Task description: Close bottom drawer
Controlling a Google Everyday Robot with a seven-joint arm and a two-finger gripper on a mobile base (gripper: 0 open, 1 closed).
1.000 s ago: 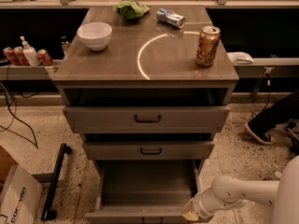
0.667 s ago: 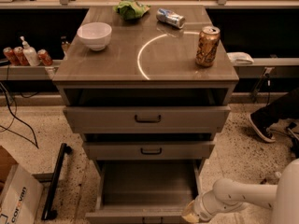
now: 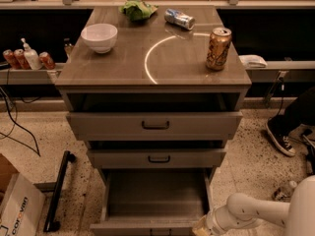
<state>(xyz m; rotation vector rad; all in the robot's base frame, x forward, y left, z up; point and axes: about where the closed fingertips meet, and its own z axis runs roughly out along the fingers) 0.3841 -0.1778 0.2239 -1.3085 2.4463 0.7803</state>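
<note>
The bottom drawer (image 3: 156, 195) is the lowest of three grey-brown drawers and stands pulled far out, its deep box empty. Its flat front (image 3: 147, 227) runs along the frame's lower edge. My gripper (image 3: 203, 227) is at the drawer front's right end, at the bottom of the view, on a white arm (image 3: 251, 211) coming from the lower right. The top drawer (image 3: 154, 125) and the middle drawer (image 3: 157, 158) are each pulled out a little.
On the cabinet top stand a white bowl (image 3: 99, 36), an upright gold can (image 3: 218, 48), a lying silver can (image 3: 179, 18) and a green bag (image 3: 138, 10). A cardboard box (image 3: 17, 205) and a black bar (image 3: 58, 191) lie on the floor left. A person's shoe (image 3: 279, 137) is at right.
The arm and gripper have shifted slightly down along the bottom drawer's front. The drawer looks about as far out as before.
</note>
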